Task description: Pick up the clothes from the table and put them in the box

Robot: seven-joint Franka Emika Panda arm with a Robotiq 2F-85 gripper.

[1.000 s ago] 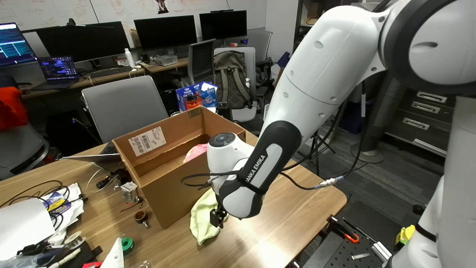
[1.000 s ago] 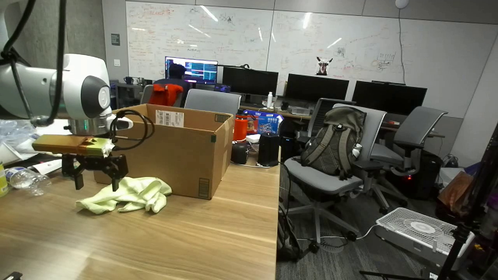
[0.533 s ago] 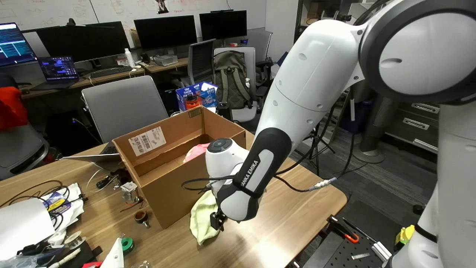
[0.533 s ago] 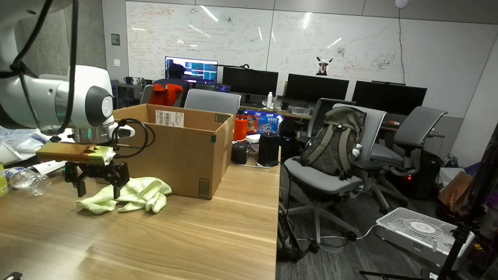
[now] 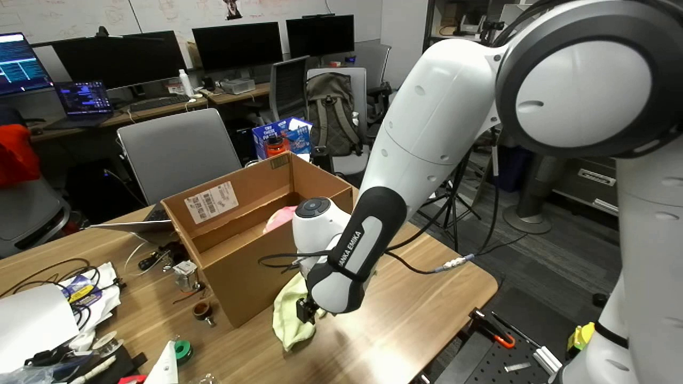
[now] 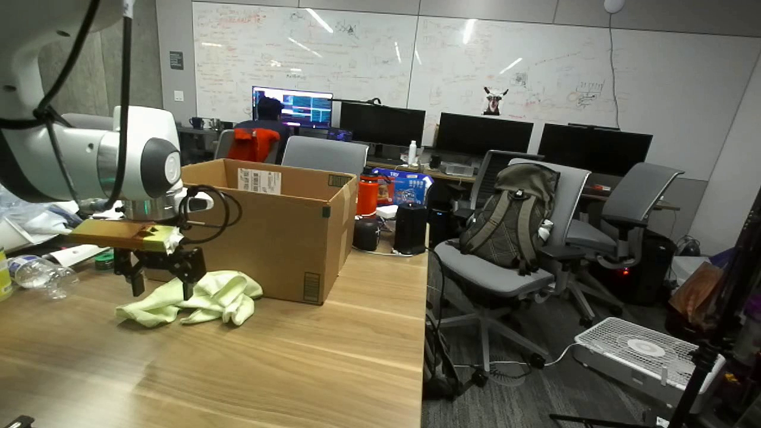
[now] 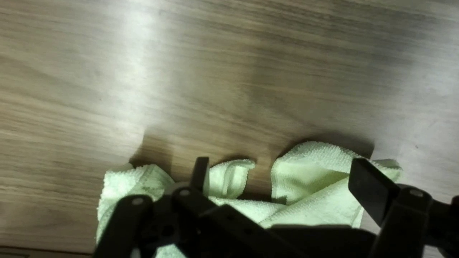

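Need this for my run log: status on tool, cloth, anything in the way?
Tool open, nothing gripped. Yellow-green cloth crumpled on table under tool. Box close beside cloth, could crowd the grasp.

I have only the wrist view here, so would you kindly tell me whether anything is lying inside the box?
Observer: Yes, in an exterior view something pink, perhaps fabric, shows inside the box.
Operator: Thank you. Before I try to close the gripper on the cloth, would you say whether the box is open at the top?
Observer: It is; both exterior views show the box standing with its top open.
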